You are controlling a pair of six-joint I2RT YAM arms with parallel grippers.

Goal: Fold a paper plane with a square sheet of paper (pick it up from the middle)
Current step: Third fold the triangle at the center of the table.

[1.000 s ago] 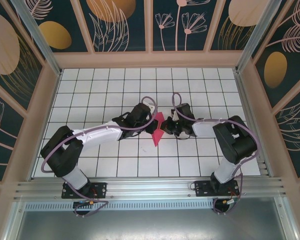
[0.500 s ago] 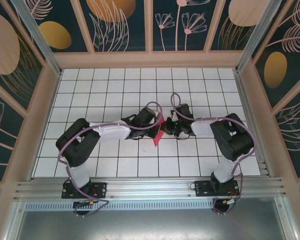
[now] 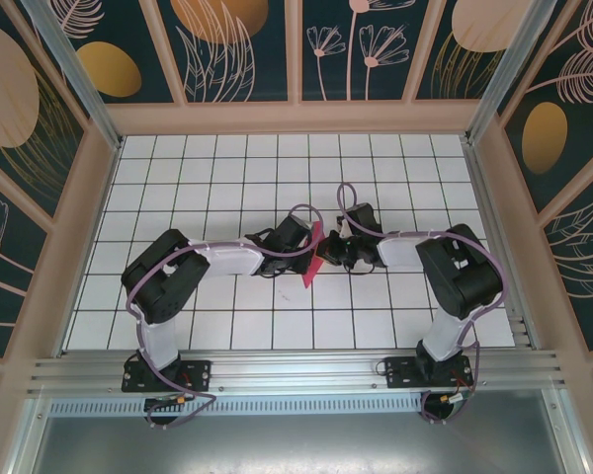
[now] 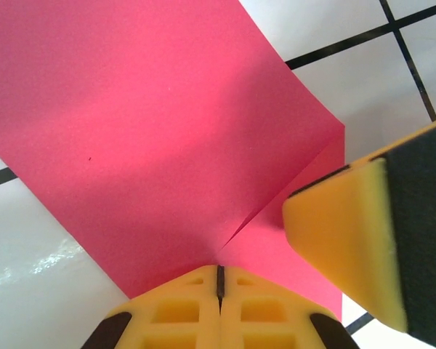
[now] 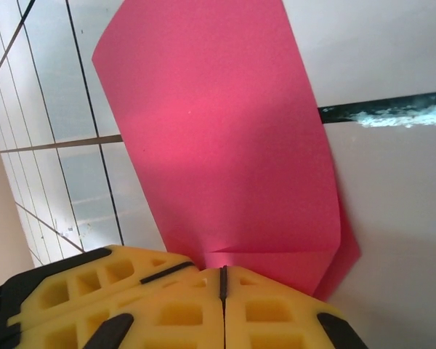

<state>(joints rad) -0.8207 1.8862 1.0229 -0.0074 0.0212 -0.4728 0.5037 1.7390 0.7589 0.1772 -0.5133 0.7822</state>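
Yellow, grid-moulded fingertips of the left gripper [image 4: 219, 282] are pressed together with only a thin dark seam between them, clenched on the edge of the magenta-pink sheet of paper [image 4: 152, 131]. In the left wrist view a crease runs from that seam up into the sheet, and two layers overlap there. A yellow fingertip [image 4: 345, 243] of the other gripper, backed in black, reaches in from the right over the paper's corner.

The right gripper [image 5: 222, 282] is likewise squeezed tight on the sheet [image 5: 225, 138], its two honeycomb-patterned pads meeting at the paper's folded lower edge; a second layer peeks out at the lower right.

From above, the sheet [image 3: 310, 263] is held between the two grippers near the middle of the table [image 3: 178, 178], showing as a narrow pink sliver that slants down towards the near edge. A second ago it looked broader, and the left gripper [image 3: 304, 237] sat higher up. The left arm has since drawn in, its elbow shifting right towards the centre. The right gripper [image 3: 326, 251] and its arm are nearly where they were.

The paper is matte and smooth. The table is glossy white tile with dark grid lines.
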